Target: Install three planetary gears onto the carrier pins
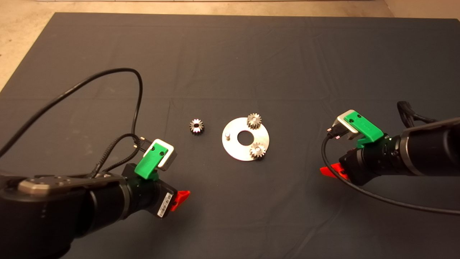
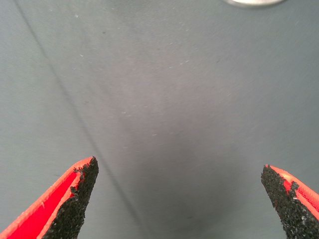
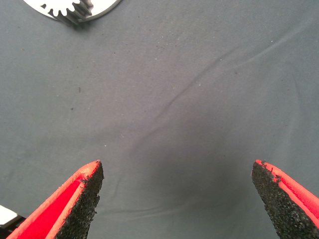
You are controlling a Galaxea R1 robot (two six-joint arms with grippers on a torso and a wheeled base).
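Observation:
A shiny round disc (image 1: 237, 147) with a central hole lies mid-mat. Two planetary gears sit on its pins, one at the far side (image 1: 254, 121) and one at the near right (image 1: 257, 150). One bare carrier pin (image 1: 227, 135) stands at the disc's left. The third gear (image 1: 196, 126) lies loose on the mat left of the disc. My left gripper (image 2: 179, 199) is open and empty, near and left of the disc (image 2: 254, 2). My right gripper (image 3: 177, 196) is open and empty, right of the disc (image 3: 107, 10), whose gear (image 3: 70, 11) shows at that view's edge.
The dark mat (image 1: 230, 64) covers the table, with pale floor (image 1: 21, 32) beyond its far and left edges. Black cables (image 1: 107, 72) loop above the left arm, and a cable (image 1: 377, 196) trails from the right arm.

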